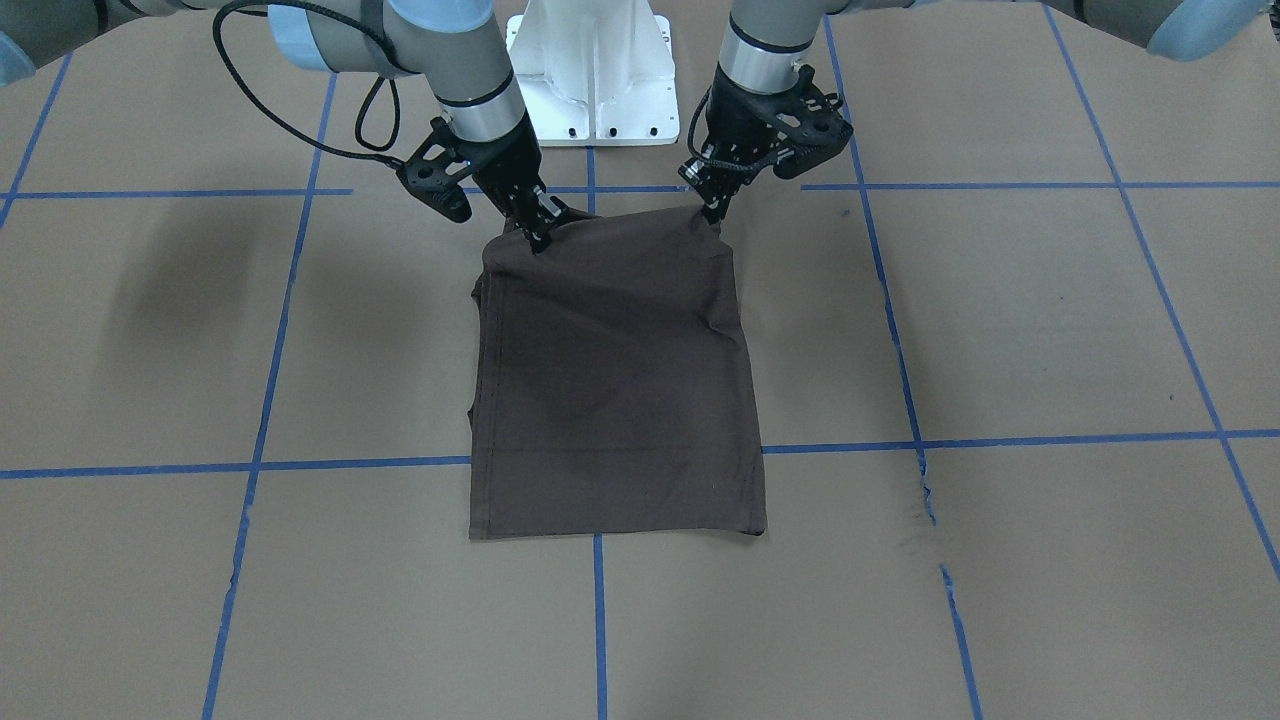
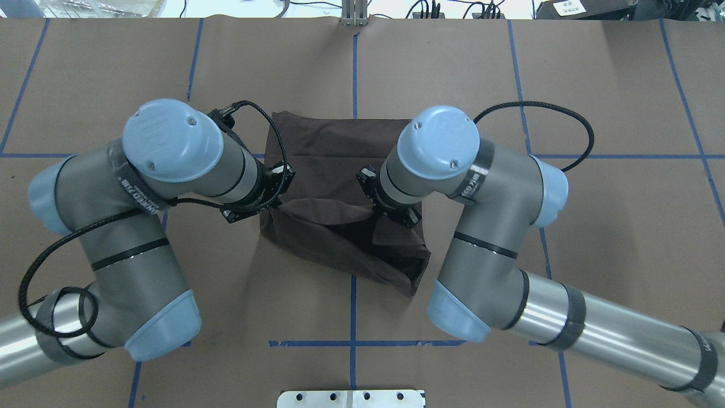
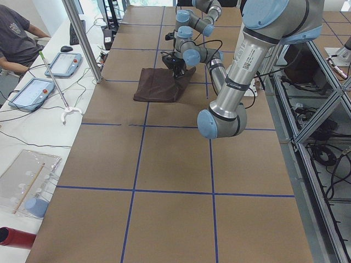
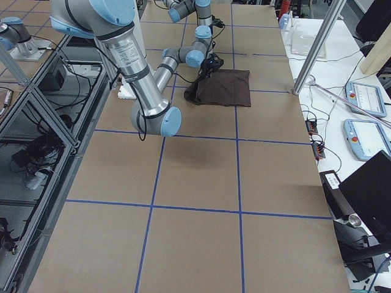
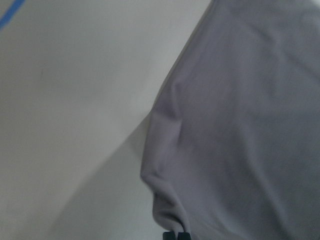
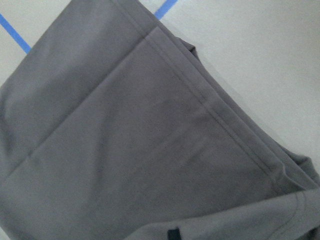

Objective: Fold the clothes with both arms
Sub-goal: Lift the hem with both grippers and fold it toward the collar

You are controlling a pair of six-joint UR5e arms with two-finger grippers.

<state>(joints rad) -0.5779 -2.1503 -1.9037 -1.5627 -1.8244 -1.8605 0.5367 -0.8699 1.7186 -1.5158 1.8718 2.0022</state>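
Observation:
The clothes (image 1: pixel 615 380) are one dark brown shirt folded to a rectangle on the brown paper table. Its far part lies flat, and its edge nearest the robot is raised off the table. My left gripper (image 1: pixel 716 212) is shut on one corner of that raised edge. My right gripper (image 1: pixel 538 238) is shut on the other corner. From overhead the lifted edge of the clothes (image 2: pixel 334 158) sags between the two wrists, which hide the fingers. Both wrist views show fabric (image 5: pixel 240 125) (image 6: pixel 125 150) hanging from the fingertips at the bottom edge.
The white pedestal base (image 1: pixel 592 75) stands just behind the grippers. Blue tape lines (image 1: pixel 350 465) divide the table into squares. Along the operators' side are a metal pole (image 3: pixel 82 38), touch pendants (image 3: pixel 27 90) and a seated person (image 3: pixel 16 38).

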